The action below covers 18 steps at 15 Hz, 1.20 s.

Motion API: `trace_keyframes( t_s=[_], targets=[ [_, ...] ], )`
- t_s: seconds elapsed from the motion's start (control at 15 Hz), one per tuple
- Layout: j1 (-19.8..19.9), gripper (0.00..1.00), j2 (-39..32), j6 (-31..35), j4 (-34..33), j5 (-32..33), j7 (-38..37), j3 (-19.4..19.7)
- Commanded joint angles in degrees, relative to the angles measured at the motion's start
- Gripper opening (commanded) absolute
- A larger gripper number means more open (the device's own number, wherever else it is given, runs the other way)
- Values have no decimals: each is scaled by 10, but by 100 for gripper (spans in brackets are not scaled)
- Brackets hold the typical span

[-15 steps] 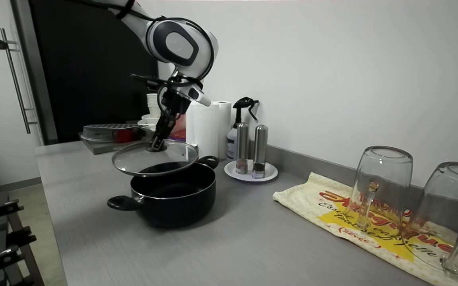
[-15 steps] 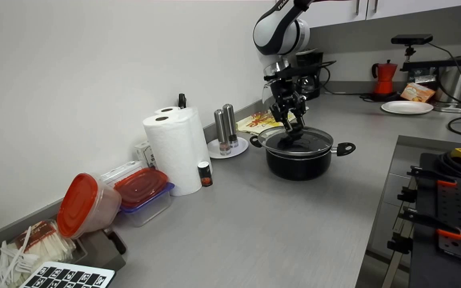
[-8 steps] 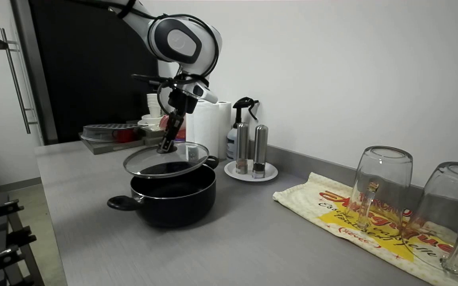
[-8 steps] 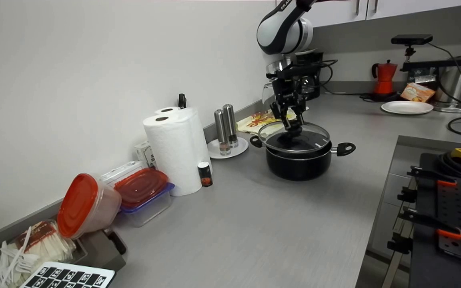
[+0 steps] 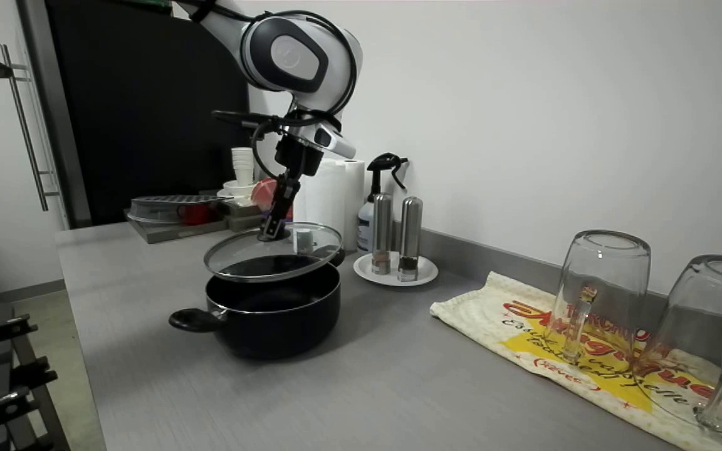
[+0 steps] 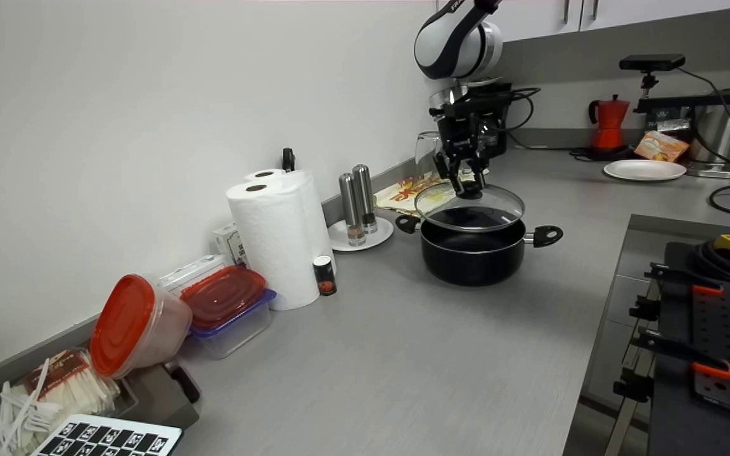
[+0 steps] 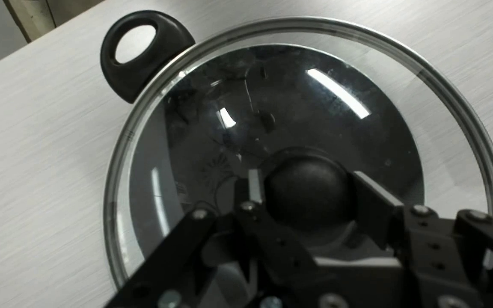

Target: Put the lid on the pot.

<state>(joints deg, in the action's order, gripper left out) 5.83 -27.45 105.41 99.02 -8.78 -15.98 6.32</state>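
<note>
The lid [image 5: 242, 260], clear glass with a metal rim, is held tilted above the black pot [image 5: 278, 332]. Both show in an exterior view, the lid [image 6: 474, 216] over the pot [image 6: 473, 265]. In both exterior views the pot's dark opening shows below the lid's near edge. My gripper [image 5: 272, 232] is shut on the lid's dark knob, and it also shows in an exterior view [image 6: 470, 189]. In the wrist view my gripper [image 7: 308, 186] has its fingers either side of the knob. There the lid [image 7: 302, 102] covers most of the pot; one pot handle [image 7: 169, 42] sticks out.
Two shakers stand on a small white plate [image 5: 422, 278] near the wall. Paper towel rolls [image 6: 279, 247] and a spray bottle [image 5: 366, 222] stand behind. Glass mugs [image 5: 605, 282] stand on a cloth [image 5: 492, 307]. Food containers [image 6: 143, 326] lie at the counter's far end from the arm.
My gripper and the lid have moved right in an exterior view and up in an exterior view. More of the pot's opening shows below the lid. The pot has not moved.
</note>
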Motion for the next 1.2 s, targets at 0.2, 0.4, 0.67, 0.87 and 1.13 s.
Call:
trace_keyframes(
  t_s=[0.2, 0.4, 0.67, 0.87, 1.13],
  targets=[
    [8, 26, -7, -26, -27, -9, -9, 1],
    [7, 26, -15, -27, -32, -10, -9, -1],
    [8, 26, -26, -27, -36, -13, -7, -2],
    [10, 26, -35, -26, -41, -17, -5, -3],
    [12, 26, -47, -27, -44, -21, -3, -3]
  ],
)
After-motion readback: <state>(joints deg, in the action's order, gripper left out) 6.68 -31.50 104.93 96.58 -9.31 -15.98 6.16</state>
